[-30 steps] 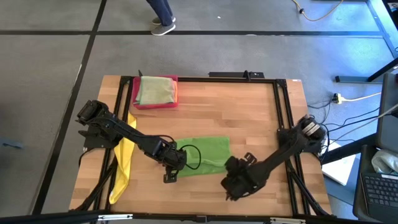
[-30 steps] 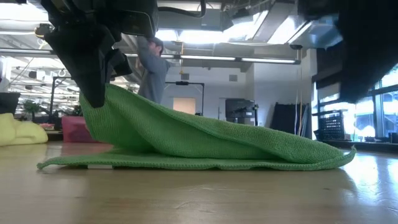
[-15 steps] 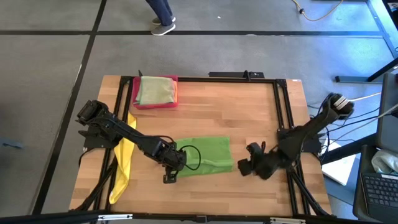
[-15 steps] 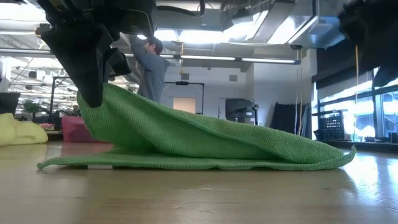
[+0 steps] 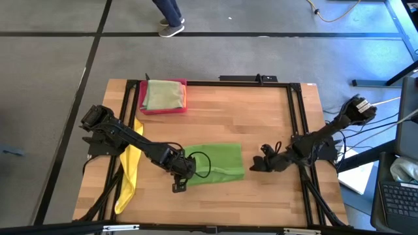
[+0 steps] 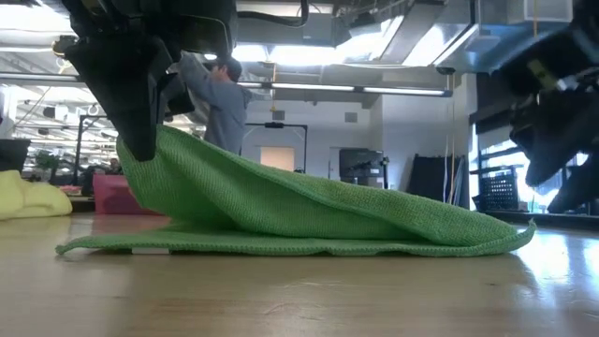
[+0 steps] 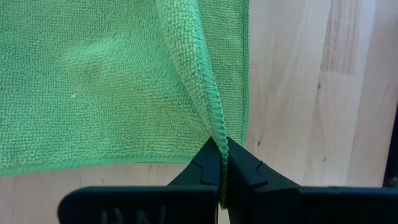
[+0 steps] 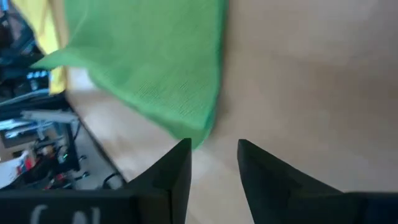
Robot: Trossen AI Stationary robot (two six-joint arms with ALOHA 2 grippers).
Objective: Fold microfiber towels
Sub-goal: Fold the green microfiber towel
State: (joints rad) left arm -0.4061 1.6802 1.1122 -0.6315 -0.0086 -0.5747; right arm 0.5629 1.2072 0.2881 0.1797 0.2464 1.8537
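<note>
Left gripper pinching a lifted corner of the bright green towel; right gripper free beside it.

The bright green towel [image 5: 214, 163] lies near the front middle of the wooden table [image 5: 261, 117], one corner raised off the surface. Left gripper [image 7: 221, 163] is clenched on that raised hem, edge caught between its fingers. Right gripper [image 8: 213, 155] hovers just beside the towel's right edge, jaws parted, grasping nothing. A yellow towel [image 5: 129, 171] drapes along the table's left side under the left arm. A pale olive-green towel [image 5: 163, 94] lies folded in the pink-red tray [image 5: 142, 104] at the far left corner. A person [image 6: 220, 94] stands in the room behind.
</note>
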